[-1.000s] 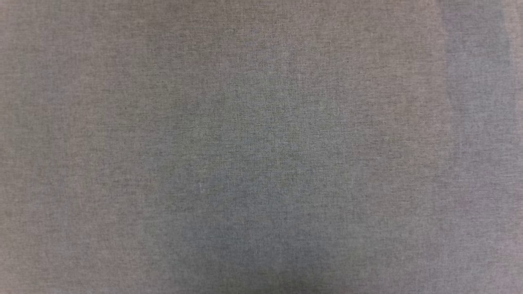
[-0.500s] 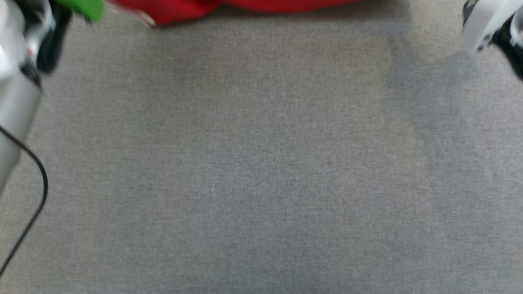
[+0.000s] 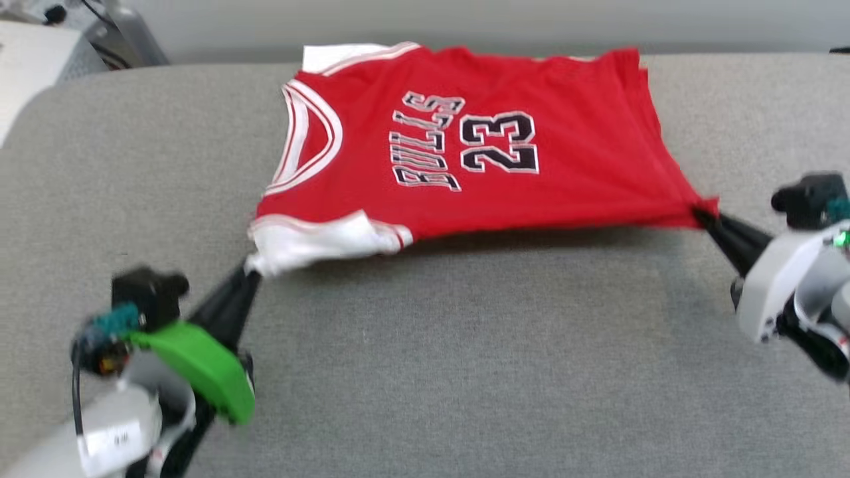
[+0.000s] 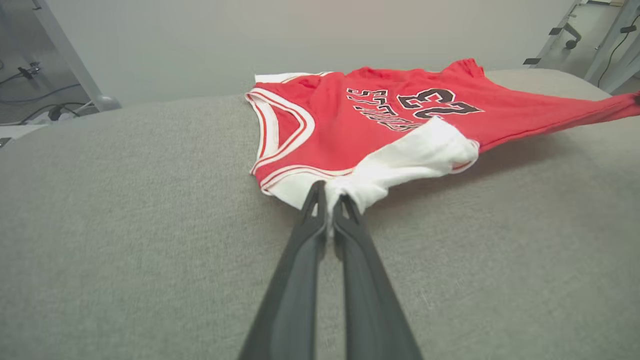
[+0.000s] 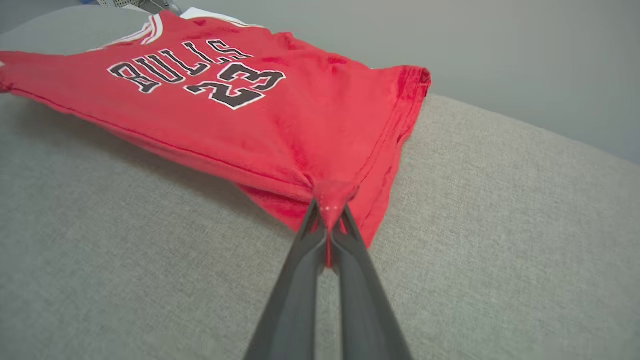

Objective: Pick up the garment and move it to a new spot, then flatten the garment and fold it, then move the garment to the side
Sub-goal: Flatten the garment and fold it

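Both grippers were engaged. The left gripper [image 3: 251, 269] was clamped on the white sleeve [image 3: 319, 242] of the garment [image 3: 465, 146], at the garment's 8 o'clock in the head view. Its wrist view showed the two fingers pressed together with white cloth between the tips. The right gripper [image 3: 700, 216] was clamped likewise on the red hem corner [image 3: 690, 202] at 4 o'clock, with the cloth drawn to a point between its tips.

The garment lay chest-up toward 12 o'clock on the grey surface [image 3: 465, 372], collar at 9 o'clock and hem at 3 o'clock. Its near edge was pulled taut between the grippers and stood off the surface, with shadow beneath. Its far edge rested near the surface's far rim.

Assessment: the cloth appears light, soft and limp. It should drape and sag wherever unsupported, and it stretches under pull, as the creases toward the hem corner suggest. It is not fragile. The sound holds are at seamed edges: the hem corners, the sleeve trim and the shoulders. The sleeve hold looks small and could slip if tension rises.

Beyond the surface, a plain wall [image 3: 531, 20] stood at 12 o'clock and pale equipment [image 3: 26, 60] at 10 o'clock.
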Controlling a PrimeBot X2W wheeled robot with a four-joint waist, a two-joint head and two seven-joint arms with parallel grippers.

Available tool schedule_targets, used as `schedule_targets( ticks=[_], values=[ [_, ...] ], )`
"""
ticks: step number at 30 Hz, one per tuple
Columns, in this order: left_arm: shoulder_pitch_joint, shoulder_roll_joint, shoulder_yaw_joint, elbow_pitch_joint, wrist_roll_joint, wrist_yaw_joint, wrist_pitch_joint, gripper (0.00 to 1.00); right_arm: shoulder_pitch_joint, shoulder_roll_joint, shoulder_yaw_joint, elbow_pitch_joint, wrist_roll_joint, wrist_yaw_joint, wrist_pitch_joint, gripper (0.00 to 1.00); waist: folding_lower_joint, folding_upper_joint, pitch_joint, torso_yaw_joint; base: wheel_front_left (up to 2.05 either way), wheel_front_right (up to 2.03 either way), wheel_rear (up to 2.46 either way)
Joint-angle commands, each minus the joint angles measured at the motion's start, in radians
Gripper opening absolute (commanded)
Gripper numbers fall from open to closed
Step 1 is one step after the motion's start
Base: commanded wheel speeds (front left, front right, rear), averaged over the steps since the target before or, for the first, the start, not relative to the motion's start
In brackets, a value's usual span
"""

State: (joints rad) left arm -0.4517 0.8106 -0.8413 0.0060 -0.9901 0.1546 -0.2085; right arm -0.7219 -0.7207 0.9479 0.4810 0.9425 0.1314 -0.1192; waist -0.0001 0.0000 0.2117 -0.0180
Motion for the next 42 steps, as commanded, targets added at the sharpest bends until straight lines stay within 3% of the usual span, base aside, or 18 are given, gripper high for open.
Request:
schedule_targets(
  ticks=[1,12,22,33,42],
  values=[
    [0.06,0.012,-0.001,-0.023,-0.038,0.014,-0.002,0.0,0.049,-0.014,-0.001,-0.017,0.01,-0.001,-0.001,0.0,0.0001,0.0,-0.076,0.016,0.0,0.0,0.0],
    [0.38,0.034,-0.088,-0.09,-0.21,0.042,0.031,0.0,0.424,-0.065,-0.096,-0.095,0.038,-0.001,0.003,0.0,0.0001,0.0,-0.174,0.031,0.0,0.0,0.0],
    [0.523,0.024,-0.122,-0.094,-0.282,0.052,0.017,0.0,0.719,-0.089,-0.217,-0.22,0.054,-0.001,0.112,0.0,0.0001,0.0,-0.21,0.041,0.0,0.0,0.0],
    [0.411,0.011,-0.077,-0.057,-0.15,0.038,-0.031,0.0,0.794,-0.037,-0.424,-0.338,0.003,-0.001,0.199,0.0,0.0001,0.0,-0.169,0.034,0.0,0.0,0.0],
    [0.165,-0.02,-0.069,-0.012,-0.053,-0.03,0.052,0.0,0.724,0.037,-0.561,-0.386,-0.031,-0.001,0.277,0.0,0.0001,0.0,-0.098,0.019,0.0,0.0,0.0]
  ],
)
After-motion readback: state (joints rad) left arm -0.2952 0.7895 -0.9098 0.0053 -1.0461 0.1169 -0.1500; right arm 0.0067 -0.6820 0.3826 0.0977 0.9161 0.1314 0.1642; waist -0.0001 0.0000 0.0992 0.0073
